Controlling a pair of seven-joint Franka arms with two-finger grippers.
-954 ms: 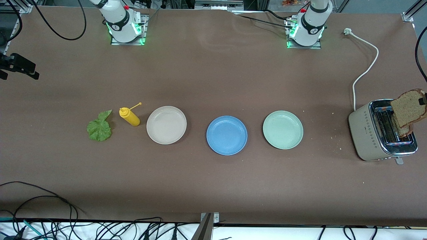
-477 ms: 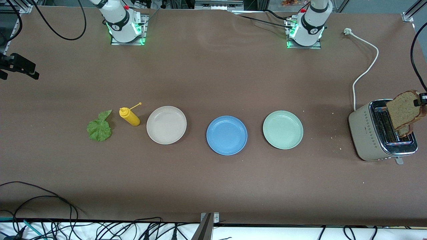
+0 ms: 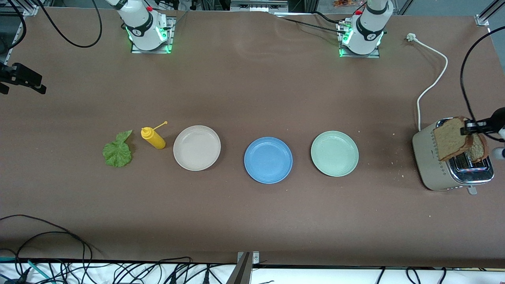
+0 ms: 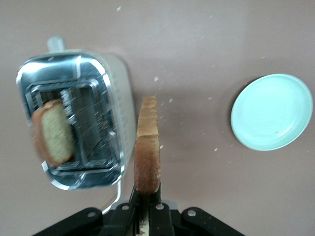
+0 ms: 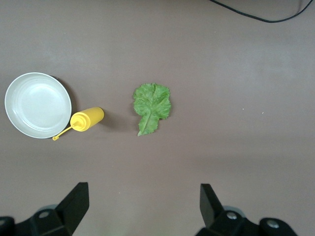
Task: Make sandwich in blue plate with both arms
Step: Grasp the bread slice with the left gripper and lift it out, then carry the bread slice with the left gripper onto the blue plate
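Left wrist view shows the left gripper (image 4: pixel 146 206) pinching a bread slice (image 4: pixel 147 147) by its edge, just above the toaster (image 4: pixel 74 123), where a second slice (image 4: pixel 53 130) sits. The right gripper (image 5: pixel 142 201) hangs spread over the lettuce (image 5: pixel 151 105). The blue plate (image 3: pixel 268 159) lies well apart from the toaster; such a thin edge grip could let the slice slip or tear.

Brown table (image 3: pixel 252 90), cables (image 3: pixel 47 236) along edge

Toaster (image 3: pixel 451 156) top is shiny chrome metal; bread slice (image 3: pixel 449 138) looks coarse and grainy; table (image 3: pixel 252 205) matt brown.
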